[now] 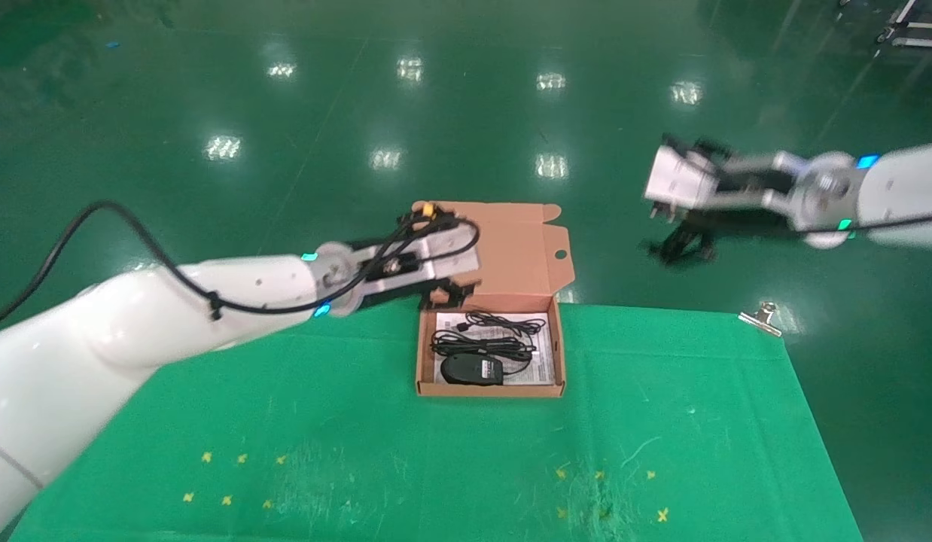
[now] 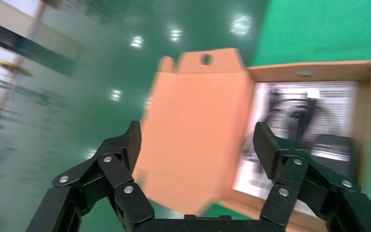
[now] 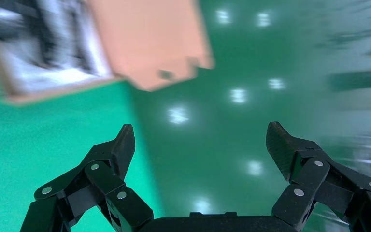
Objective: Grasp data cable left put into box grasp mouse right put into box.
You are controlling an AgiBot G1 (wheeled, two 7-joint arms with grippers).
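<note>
1. The shallow brown cardboard box sits open on the green cloth-covered table, its hinged lid leaning back; both the coiled thin black data cable and the small black oval mouse lie inside on the white printed sheet.
2. The left gripper hovers at the box's far-left corner, jaws spread wide and empty, close beside the lid.
3. The right gripper hangs well off the table's far edge, also spread wide and empty, well apart from the box.
4. Risk, as I judge it: the left fingers could clip the lid or box wall and shift the box.
</note>
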